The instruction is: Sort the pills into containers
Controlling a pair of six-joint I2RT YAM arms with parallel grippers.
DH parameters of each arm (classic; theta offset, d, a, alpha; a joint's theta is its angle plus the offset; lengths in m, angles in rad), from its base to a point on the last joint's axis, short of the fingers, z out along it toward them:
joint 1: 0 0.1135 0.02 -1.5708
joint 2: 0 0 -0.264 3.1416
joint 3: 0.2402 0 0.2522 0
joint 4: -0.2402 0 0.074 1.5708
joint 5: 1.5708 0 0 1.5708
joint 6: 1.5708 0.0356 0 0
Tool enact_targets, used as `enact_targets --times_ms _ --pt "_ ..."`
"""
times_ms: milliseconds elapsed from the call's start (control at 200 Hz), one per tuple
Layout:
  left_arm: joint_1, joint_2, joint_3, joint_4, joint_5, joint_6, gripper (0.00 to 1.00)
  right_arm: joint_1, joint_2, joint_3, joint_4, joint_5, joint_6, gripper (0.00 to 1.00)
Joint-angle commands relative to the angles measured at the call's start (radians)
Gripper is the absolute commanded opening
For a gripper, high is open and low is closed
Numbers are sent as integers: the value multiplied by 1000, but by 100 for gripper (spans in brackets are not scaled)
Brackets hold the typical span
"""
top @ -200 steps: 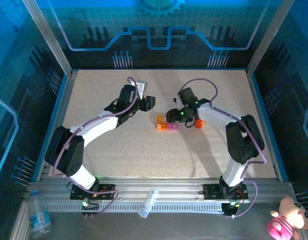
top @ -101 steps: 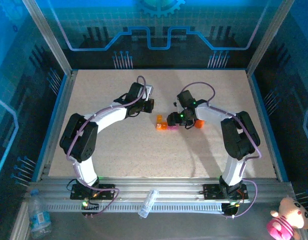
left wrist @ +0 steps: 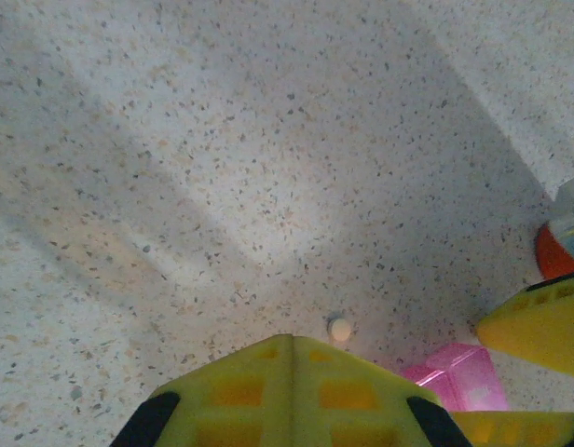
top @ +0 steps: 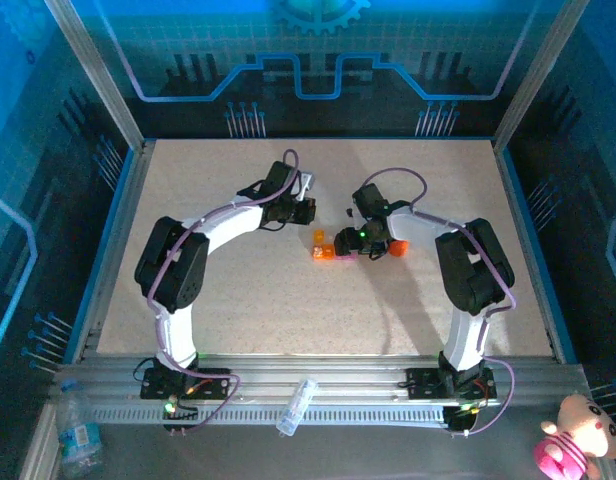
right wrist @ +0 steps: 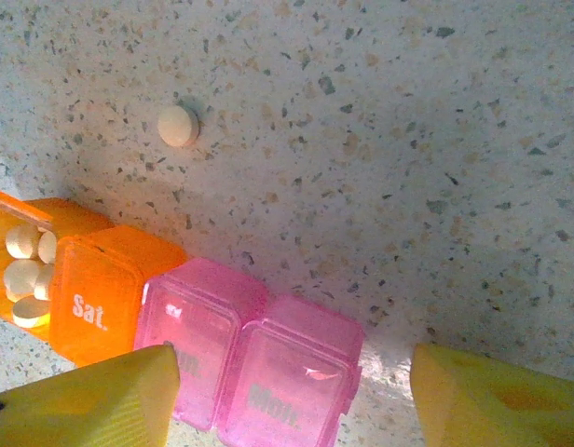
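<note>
Your containers (right wrist: 203, 345) lie flat as one joined strip, running 10 o'clock to 4 o'clock in the right wrist view. There is an open orange compartment (right wrist: 45, 212) holding several white pills (right wrist: 23, 277), a shut orange one marked "Sat." (right wrist: 96, 298), then two shut pink ones. A loose round white pill (right wrist: 178, 126) lies apart at 11 o'clock. From above, a yellowish cell (top: 319, 237) seems joined on.
</note>
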Motion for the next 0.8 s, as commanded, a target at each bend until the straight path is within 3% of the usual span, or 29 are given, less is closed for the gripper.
enact_targets --times_ms 0,490,795 --pt "5 40 42 -60 44 -25 0 -5 26 -15 -8 15 14 67" --pt "5 123 97 -117 121 -43 0 -5 44 -15 -7 21 18 67" --pt "4 97 71 -112 171 -52 0 -5 56 -13 -12 32 19 67"
